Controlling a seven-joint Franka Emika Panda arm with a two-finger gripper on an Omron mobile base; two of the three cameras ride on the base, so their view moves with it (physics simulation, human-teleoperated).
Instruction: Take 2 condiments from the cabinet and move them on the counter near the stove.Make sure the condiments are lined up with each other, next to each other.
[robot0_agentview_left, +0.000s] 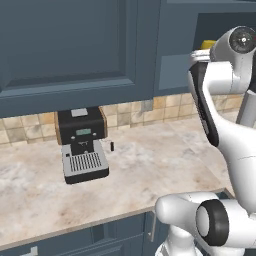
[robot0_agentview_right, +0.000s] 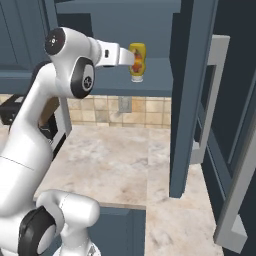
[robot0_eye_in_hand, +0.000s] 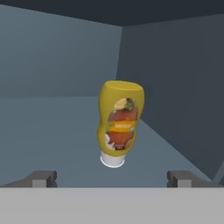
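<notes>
The first pick is judged under way: the yellow bottle (robot0_eye_in_hand: 119, 122) stands cap-down on the cabinet shelf (robot0_eye_in_hand: 52, 140), ahead of the wide-open gripper (robot0_eye_in_hand: 112, 178), which must be advanced around it, then closed.

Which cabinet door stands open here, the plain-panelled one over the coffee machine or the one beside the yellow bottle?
The door right of the yellow bottle is swung out edge-on, baring the shelf. The panelled door over the coffee machine sits shut.
</notes>
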